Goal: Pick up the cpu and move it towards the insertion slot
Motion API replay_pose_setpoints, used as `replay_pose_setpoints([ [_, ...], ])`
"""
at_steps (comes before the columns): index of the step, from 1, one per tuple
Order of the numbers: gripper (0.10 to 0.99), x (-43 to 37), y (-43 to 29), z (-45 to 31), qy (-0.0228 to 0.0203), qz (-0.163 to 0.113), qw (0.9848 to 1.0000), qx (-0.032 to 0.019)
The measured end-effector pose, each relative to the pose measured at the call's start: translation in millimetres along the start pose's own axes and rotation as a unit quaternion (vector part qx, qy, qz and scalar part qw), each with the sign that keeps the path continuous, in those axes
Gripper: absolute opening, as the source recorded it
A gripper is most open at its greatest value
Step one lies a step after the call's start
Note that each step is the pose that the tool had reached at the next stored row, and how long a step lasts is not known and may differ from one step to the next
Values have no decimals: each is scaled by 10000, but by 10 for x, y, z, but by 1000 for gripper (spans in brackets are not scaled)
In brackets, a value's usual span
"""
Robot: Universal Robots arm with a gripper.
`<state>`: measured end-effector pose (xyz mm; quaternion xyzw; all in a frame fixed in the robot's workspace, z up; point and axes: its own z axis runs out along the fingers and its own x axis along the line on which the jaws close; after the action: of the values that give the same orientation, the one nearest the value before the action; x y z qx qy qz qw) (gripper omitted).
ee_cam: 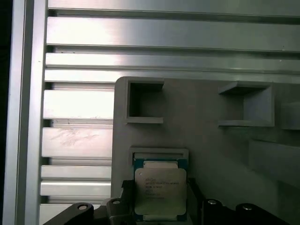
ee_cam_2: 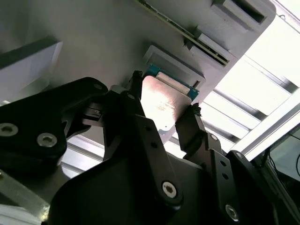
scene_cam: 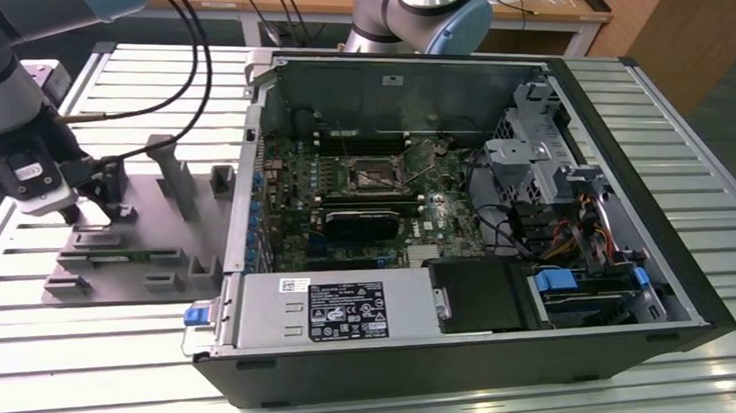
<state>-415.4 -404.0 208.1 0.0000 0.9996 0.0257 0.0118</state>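
Grey fixture plate [ee_cam: 211, 140] — jaws clasp cpu [ee_cam: 160, 190].

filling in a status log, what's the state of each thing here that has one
cpu: silver side up at its pocket on the grey fixture plate, clamped on two edges
gripper: shut on the cpu, down at the plate
insertion slot: unfilled, dark centre showing
computer case: lying on its side, panel off, inside exposed
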Motion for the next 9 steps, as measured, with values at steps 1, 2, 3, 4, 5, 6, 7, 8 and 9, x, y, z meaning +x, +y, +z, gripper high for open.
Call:
replay_pose_setpoints([
  [1, 537, -1, 2, -28, 0, 0, 10000, 0],
  [2, 537, -1, 3, -54, 0, 0, 10000, 0],
  [3, 537, -2, 4, -81, 0, 0, 10000, 0],
  [4, 537, -2, 6, -109, 0, 0, 10000, 0],
  [5, 537, -3, 7, -140, -1, 0, 10000, 0],
  [6, 537, -4, 9, -171, -1, 0, 10000, 0],
  [7, 537, -5, 11, -204, -2, 0, 10000, 0],
  [8, 537, -6, 12, -234, -2, 0, 10000, 0],
  [9, 537, -6, 14, -264, -2, 0, 10000, 0],
])
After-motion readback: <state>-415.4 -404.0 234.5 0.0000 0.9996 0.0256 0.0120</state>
